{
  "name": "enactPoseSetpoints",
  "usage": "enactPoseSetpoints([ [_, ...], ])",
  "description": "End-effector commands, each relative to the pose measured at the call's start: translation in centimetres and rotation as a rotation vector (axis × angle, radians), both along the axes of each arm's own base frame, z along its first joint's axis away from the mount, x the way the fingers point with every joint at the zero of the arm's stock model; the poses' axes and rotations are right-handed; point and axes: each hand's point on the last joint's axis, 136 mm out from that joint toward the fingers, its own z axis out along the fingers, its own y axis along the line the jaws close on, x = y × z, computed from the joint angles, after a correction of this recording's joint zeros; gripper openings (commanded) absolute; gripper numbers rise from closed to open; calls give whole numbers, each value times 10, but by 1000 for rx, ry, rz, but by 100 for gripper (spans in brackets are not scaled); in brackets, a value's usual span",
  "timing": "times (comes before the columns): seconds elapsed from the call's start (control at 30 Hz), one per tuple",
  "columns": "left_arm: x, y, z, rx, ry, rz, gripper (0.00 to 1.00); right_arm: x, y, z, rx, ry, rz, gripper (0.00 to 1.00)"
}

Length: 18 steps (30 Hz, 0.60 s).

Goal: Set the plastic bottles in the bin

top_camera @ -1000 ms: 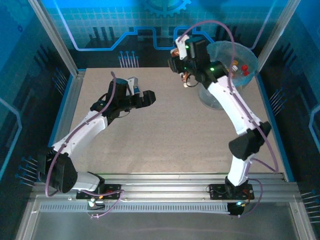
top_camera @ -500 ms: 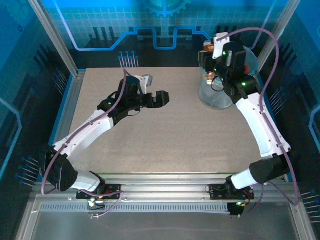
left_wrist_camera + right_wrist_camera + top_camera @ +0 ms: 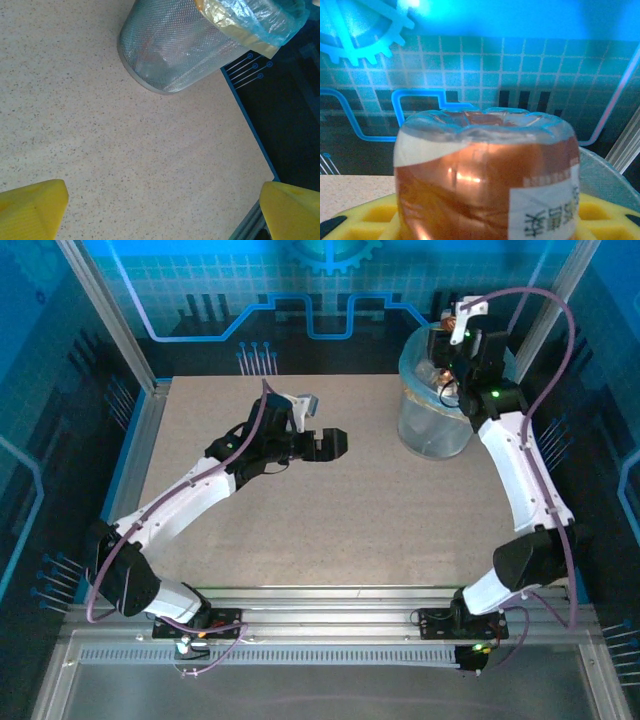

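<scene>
A clear plastic bottle with a brown label and a white patch of print sits end-on between yellow fingers, and my right gripper is shut on it. From above, the right gripper hangs over the mouth of the bin, a tall round grey bin lined with a light blue bag. The left gripper hovers open over the middle of the table, left of the bin. In the left wrist view the bin lies ahead, and the yellow fingertips stand wide apart with bare table between them.
The speckled beige table spreads in front of the bin. Its right edge and a dark blue drop run just beside the bin. A metal frame post rises behind the bin. Aluminium rails line the near edge.
My right arm has swung right and back with the bottle, from left of the bin to above its mouth. The left arm has reached further right across the table, still open.
</scene>
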Motion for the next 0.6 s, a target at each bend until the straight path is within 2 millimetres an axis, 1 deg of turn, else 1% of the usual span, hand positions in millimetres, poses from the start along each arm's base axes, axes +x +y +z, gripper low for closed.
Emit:
enactPoseSetpoints([
  [0.0,-3,2,4,33,-25,-9,99,9,-7,13,-27,-34,-36,52],
  [0.27,-1,2,-3,48,-15,-12,99,18,-11,-7,-70,13,-54,52],
  [0.57,-1,0,-10,50,1,-16,99,20,-16,-19,-108,53,-66,53],
])
